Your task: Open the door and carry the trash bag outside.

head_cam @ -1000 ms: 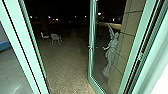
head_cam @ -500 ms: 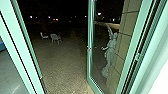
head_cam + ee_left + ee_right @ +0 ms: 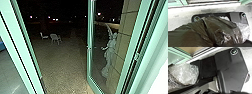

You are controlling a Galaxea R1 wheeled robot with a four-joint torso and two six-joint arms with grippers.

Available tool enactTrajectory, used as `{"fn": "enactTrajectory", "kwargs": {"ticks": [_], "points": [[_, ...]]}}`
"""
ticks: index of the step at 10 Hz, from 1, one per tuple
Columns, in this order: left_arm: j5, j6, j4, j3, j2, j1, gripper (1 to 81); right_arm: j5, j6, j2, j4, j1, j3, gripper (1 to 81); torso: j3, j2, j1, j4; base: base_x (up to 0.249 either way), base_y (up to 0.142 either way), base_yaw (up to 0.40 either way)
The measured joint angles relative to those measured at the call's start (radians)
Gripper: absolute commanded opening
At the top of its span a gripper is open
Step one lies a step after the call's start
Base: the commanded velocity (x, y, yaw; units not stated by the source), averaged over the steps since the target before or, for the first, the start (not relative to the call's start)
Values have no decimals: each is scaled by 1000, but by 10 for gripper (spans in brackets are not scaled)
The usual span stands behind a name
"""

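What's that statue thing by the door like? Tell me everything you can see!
The statue is a pale, human-like figure, maybe stone or plaster, in what looks like long, draped clothing. It stands upright, one arm raised and the other reaching out. It shows through the glass of the open door, beside a wall of big blocks. What touches its base is too dim to tell.

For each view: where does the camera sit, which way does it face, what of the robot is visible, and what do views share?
Head: high up, forward and down through the green doorway frame, past an open glass door, onto a dark yard.
Left wrist: down at the dark trash bag over the base plate.
Right wrist: down at that plate and crinkled clear plastic.
Both wrist views share plate, clear plastic, green framing.
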Motion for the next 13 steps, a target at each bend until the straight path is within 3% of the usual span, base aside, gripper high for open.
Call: {"fn": "enactTrajectory", "kwargs": {"ticks": [8,13], "points": [[0,0,0,0,1,0,10,0,0,0,0,0,0,811,0,0,0,0,0,0,0],[0,0,0,0,1,0,10,0,0,0,0,-3,0,811,0,0,0,0,0,-78,0]]}}
